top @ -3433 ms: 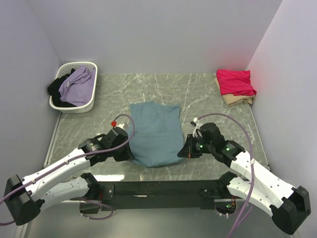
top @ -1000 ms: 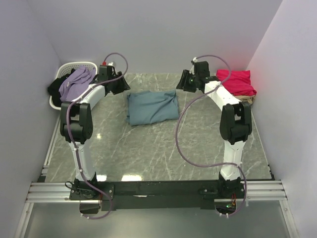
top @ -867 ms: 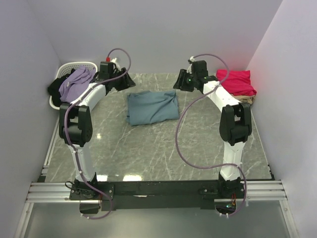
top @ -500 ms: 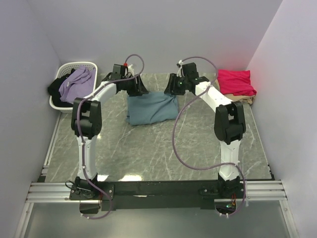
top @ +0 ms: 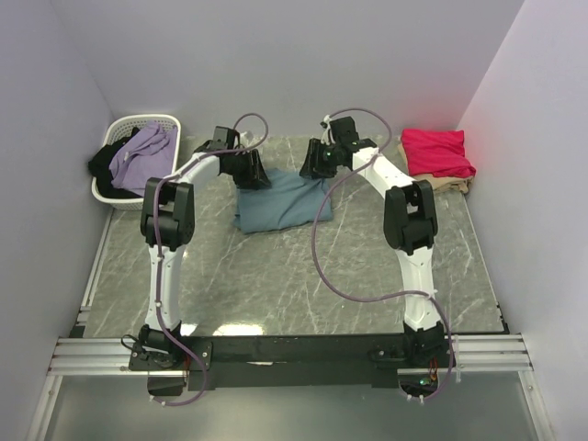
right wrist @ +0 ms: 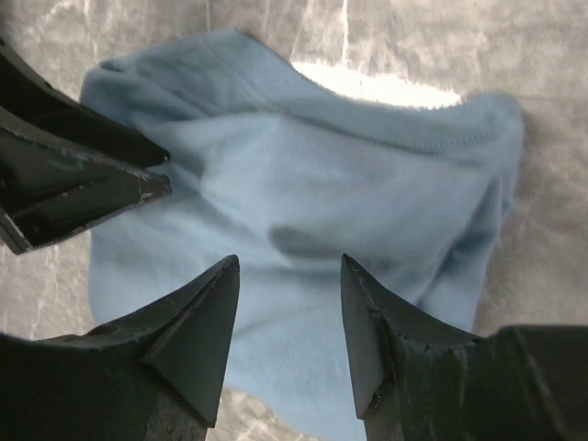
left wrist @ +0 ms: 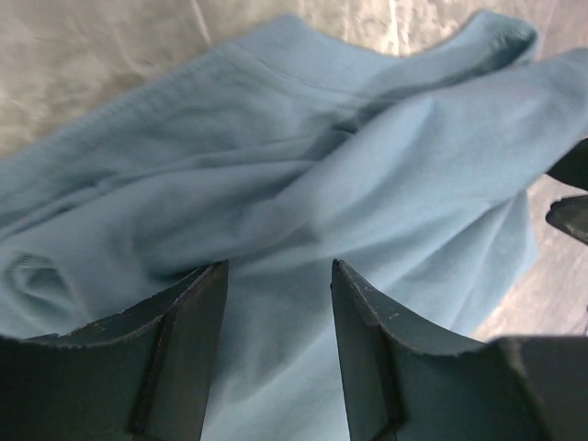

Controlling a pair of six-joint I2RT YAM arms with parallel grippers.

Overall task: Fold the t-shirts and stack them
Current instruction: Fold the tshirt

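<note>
A dusty teal-blue t-shirt [top: 280, 202] lies folded in a rough rectangle on the far middle of the marble table [top: 303, 271]. My left gripper [top: 254, 172] hangs open over its far left edge, and the right gripper [top: 312, 165] hangs open over its far right edge. In the left wrist view the open left gripper [left wrist: 278, 271] has only teal cloth [left wrist: 322, 156] below it. The right wrist view shows the right gripper [right wrist: 289, 266] open above the shirt [right wrist: 367, 184], with nothing between the fingers. A crimson-pink t-shirt [top: 437, 152] rests folded on a beige t-shirt [top: 443, 186] at the far right.
A white slatted basket [top: 136, 199] at the far left holds a purple garment [top: 142, 156] and a black one [top: 103, 165]. Walls close in the left, right and far sides. Both arms reach far out, their cables [top: 331, 266] looping above the table.
Both grippers have swung inward from the far corners to the teal shirt's far edge. Before that, the shirt lay longer and nearer the front; it now lies shorter and farther back.
</note>
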